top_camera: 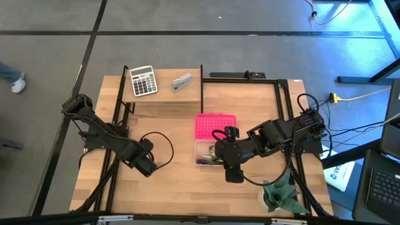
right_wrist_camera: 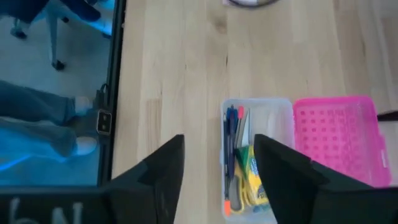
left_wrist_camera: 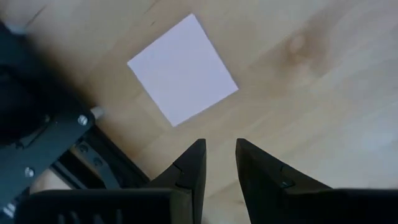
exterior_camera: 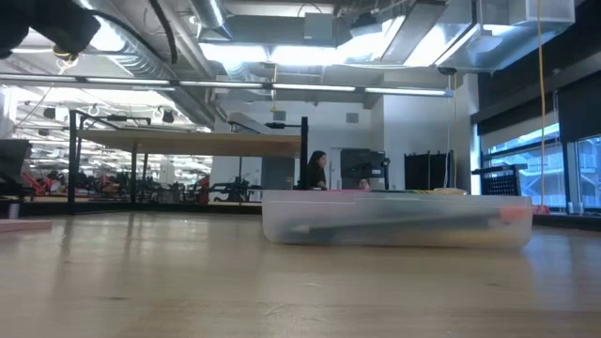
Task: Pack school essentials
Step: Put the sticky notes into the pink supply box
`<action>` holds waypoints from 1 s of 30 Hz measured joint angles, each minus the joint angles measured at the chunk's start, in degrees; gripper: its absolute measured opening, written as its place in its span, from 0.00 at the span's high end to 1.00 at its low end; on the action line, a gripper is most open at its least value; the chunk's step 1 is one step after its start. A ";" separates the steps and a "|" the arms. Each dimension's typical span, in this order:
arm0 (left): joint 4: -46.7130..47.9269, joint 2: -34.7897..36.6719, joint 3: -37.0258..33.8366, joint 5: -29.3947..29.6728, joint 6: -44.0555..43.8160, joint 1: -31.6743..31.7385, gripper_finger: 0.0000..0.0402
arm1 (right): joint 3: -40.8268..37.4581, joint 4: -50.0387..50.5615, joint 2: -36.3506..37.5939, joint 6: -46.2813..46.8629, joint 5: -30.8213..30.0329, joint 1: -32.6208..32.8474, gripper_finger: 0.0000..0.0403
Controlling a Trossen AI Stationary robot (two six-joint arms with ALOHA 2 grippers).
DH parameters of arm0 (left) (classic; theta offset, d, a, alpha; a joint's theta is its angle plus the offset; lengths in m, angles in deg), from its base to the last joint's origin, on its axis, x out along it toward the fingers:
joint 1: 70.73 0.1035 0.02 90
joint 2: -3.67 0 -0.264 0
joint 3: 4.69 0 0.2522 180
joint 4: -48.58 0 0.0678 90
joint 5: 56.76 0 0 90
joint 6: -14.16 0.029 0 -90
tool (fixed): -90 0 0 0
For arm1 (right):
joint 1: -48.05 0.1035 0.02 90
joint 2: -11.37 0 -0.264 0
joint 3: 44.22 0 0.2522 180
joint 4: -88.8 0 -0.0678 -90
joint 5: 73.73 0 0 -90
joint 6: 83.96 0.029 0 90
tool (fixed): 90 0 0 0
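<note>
Right wrist view shows me pens, scissors and crayon box [right_wrist_camera: 254, 180] already inside the clear case [right_wrist_camera: 256, 109], right gripper [right_wrist_camera: 219, 171] apart above it, while my left gripper's [left_wrist_camera: 219, 163] narrowly parted fingers hover by the unpacked note pad [left_wrist_camera: 183, 69].

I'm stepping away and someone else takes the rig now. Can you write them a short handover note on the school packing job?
Right hand: open, empty, above the clear box.
Left hand: fingers slightly apart, empty, above the pale square note pad on the table's left side.
Done: pens, crayon box and scissors lie in the clear box; its pink lid lies beside it.
Left: note pad into the box, then the lid. Eraser: can't see it.
</note>
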 joint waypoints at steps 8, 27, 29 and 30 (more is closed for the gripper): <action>-4.23 0.00 -2.98 -0.28 3.62 0.04 0.80 | 0.00 -1.87 0.00 -4.34 -0.02 -0.06 0.51; -5.27 2.18 -3.09 -2.41 29.16 7.19 0.80 | 0.00 -5.21 -0.02 -4.07 -0.46 -0.41 0.52; -5.29 4.23 -3.09 -2.42 31.29 7.82 0.80 | 0.00 -5.21 -0.02 -2.92 -0.46 -0.41 0.52; -5.25 5.58 -3.09 -2.41 32.19 8.05 0.80 | 0.00 -5.21 -0.02 -2.27 -0.46 -0.41 0.52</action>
